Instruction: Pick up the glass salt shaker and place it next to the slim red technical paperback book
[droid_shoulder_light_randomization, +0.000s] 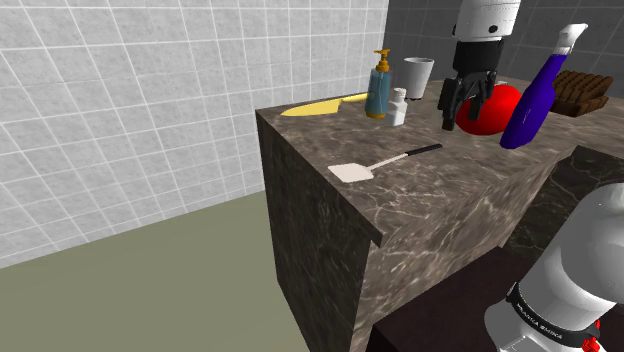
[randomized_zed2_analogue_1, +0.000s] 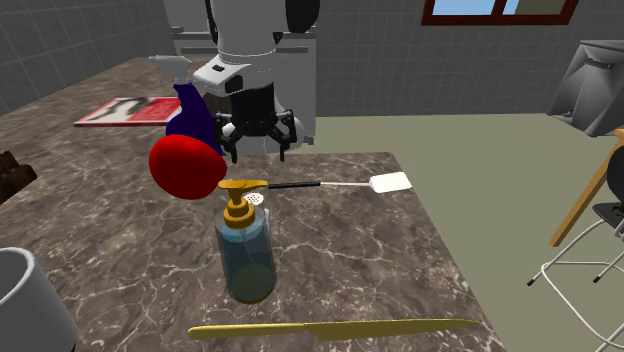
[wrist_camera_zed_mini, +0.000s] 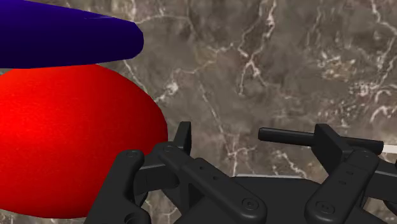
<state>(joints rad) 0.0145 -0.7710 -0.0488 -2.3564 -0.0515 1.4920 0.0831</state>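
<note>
The salt shaker (droid_shoulder_light_randomization: 398, 107) is a small white bottle standing on the marble counter (droid_shoulder_light_randomization: 450, 190) beside a blue soap dispenser (droid_shoulder_light_randomization: 378, 88). In the second exterior view its perforated cap (randomized_zed2_analogue_1: 256, 199) peeks out behind the dispenser's gold pump (randomized_zed2_analogue_1: 243, 187). A flat book with a red and white cover (randomized_zed2_analogue_1: 128, 110) lies at the counter's far left in that view. My gripper (droid_shoulder_light_randomization: 468, 100) hangs open above the counter, close beside a red rounded object (droid_shoulder_light_randomization: 496, 108) and apart from the shaker. Nothing sits between its fingers (wrist_camera_zed_mini: 184, 137).
A dark blue spray bottle (droid_shoulder_light_randomization: 540, 95) leans over the red object. A spatula (randomized_zed2_analogue_1: 345, 184) lies under the gripper, its black handle (wrist_camera_zed_mini: 286, 135) near the fingertips. A grey cup (droid_shoulder_light_randomization: 419, 77), a yellow knife (randomized_zed2_analogue_1: 330, 328) and a brown rack (droid_shoulder_light_randomization: 582, 90) also rest on the counter.
</note>
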